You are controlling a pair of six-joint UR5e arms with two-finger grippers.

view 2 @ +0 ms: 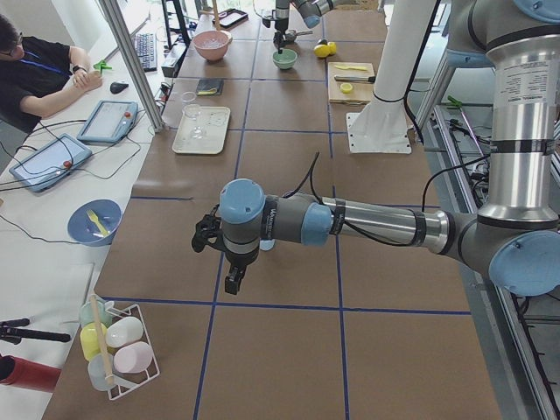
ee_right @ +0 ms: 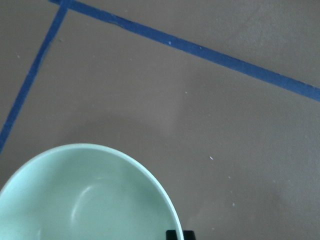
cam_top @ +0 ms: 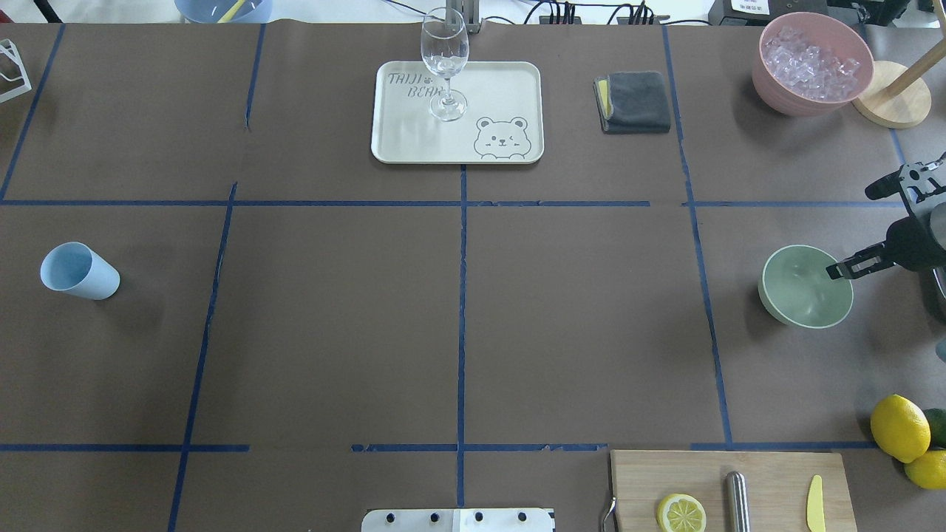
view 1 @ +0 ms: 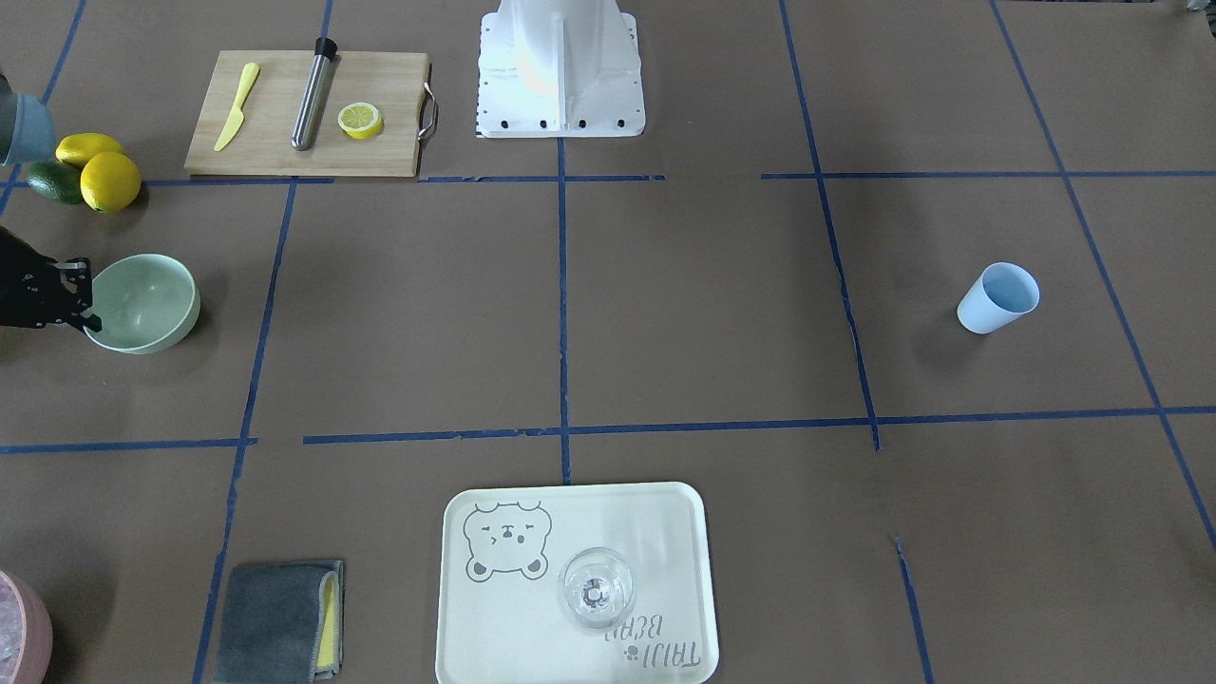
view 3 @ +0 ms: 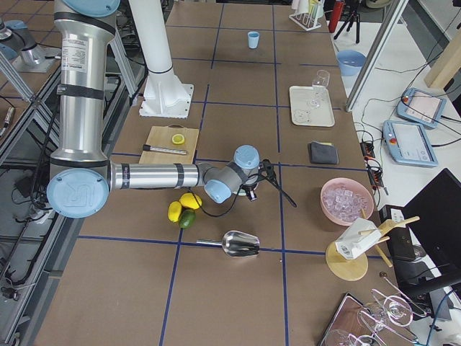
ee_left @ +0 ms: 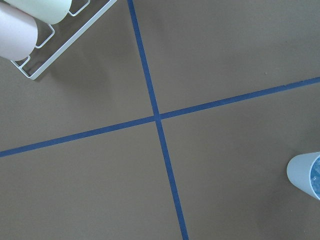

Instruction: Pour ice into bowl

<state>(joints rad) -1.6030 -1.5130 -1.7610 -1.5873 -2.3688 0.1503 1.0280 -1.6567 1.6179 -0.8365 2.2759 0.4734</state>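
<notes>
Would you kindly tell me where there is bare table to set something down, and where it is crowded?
The widest free patch is the middle of the table, bordered by the blue cup, the tray, the bowl and the cutting board. The robot's right is crowded: the right gripper at the bowl, lemons beside the board.

The right gripper (view 3: 251, 192) hangs near the lemons (view 3: 190, 200).
</notes>
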